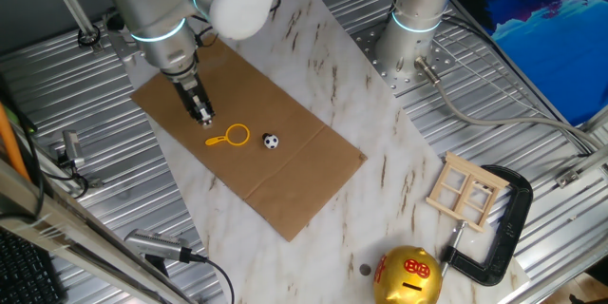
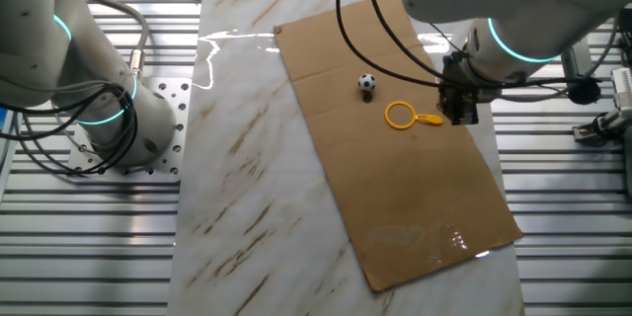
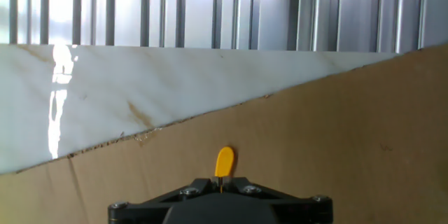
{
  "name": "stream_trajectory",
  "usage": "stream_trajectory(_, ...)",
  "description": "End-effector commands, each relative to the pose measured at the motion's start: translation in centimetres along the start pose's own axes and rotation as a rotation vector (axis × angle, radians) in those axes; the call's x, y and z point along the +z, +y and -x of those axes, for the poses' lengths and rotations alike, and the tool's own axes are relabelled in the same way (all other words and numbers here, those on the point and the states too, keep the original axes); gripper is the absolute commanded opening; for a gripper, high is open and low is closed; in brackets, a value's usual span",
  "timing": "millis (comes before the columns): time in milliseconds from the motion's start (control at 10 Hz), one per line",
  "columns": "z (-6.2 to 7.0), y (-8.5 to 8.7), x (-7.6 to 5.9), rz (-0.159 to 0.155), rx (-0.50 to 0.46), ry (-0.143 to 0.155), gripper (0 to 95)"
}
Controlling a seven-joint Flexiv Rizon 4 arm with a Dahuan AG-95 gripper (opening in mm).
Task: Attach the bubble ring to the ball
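The yellow-orange bubble ring (image 1: 231, 136) lies flat on the brown cardboard sheet (image 1: 285, 180), its handle pointing toward my gripper (image 1: 203, 120). The small black-and-white ball (image 1: 271, 141) rests on the cardboard just right of the loop, apart from it. In the other fixed view the ring (image 2: 404, 116) lies between the ball (image 2: 366, 83) and the gripper (image 2: 460, 118). In the hand view the handle's rounded end (image 3: 224, 161) sticks out past the fingertips, on the cardboard below the closed, empty jaws. The loop and the ball are hidden there.
The cardboard lies on a marble slab (image 1: 380, 123). A small wooden window frame (image 1: 465, 192), a black clamp (image 1: 503, 233) and a big gold round figure (image 1: 408, 277) sit at the near right. A second arm's base (image 1: 413, 33) stands behind.
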State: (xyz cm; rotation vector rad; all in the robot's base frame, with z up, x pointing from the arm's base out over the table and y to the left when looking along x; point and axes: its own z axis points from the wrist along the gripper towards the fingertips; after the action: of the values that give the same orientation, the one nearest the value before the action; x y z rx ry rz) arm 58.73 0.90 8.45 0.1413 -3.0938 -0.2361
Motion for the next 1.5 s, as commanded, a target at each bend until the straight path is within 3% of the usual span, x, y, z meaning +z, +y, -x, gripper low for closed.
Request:
stream_trajectory(100,0.0,0.0,0.0,-0.013,0.061,-0.001,19.0)
stream_trajectory(200,0.1,0.0,0.2,-0.011,0.100,-0.007,38.0)
stream_trajectory(500,1.5,0.6,2.6,-0.024,0.153,-0.007,38.0)
stream_trajectory(800,2.6,-0.5,4.9,-0.037,0.159,-0.005,38.0)
stream_trajectory(1300,1.6,-1.2,6.1,-0.050,0.162,-0.003,38.0)
stream_trajectory(1400,1.3,-1.2,6.3,-0.048,0.163,-0.008,19.0)
stream_trajectory(1500,1.0,-1.2,6.4,-0.047,0.165,-0.009,19.0)
